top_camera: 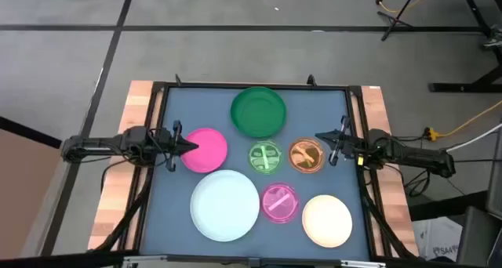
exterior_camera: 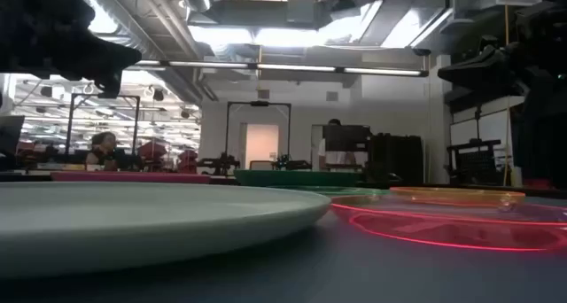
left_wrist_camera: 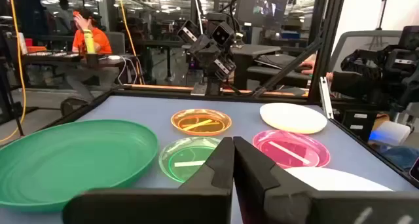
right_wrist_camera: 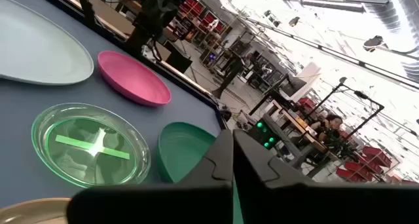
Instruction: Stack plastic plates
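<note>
Plastic plates [top_camera: 225,204] lie singly across the counter [top_camera: 177,115], unstacked. Left claw [top_camera: 183,146], fingers together, sits at the pink plate's [top_camera: 206,150] rim; right claw [top_camera: 321,136], likewise closed, beside the orange plate [top_camera: 307,155], probably both staged for pickup.

I work over a blue-grey table top [top_camera: 182,221] set in a black frame [top_camera: 251,87], with bare wooden boards [top_camera: 133,123] along both sides. Beyond it lies grey floor crossed by dark seams [top_camera: 235,29], and a yellow cable [top_camera: 463,123] trails off past one side. Looking level across the table, I face a hall with long ceiling lights [exterior_camera: 292,68], a pale doorway [exterior_camera: 260,143] and dark equipment racks [exterior_camera: 381,159]. Past my left wrist, a person in an orange top [left_wrist_camera: 90,39] sits at a desk [left_wrist_camera: 65,59]. Past my right wrist, red shelving [right_wrist_camera: 211,16] stands far back, and another seated person [right_wrist_camera: 330,129] shows among the stands.
</note>
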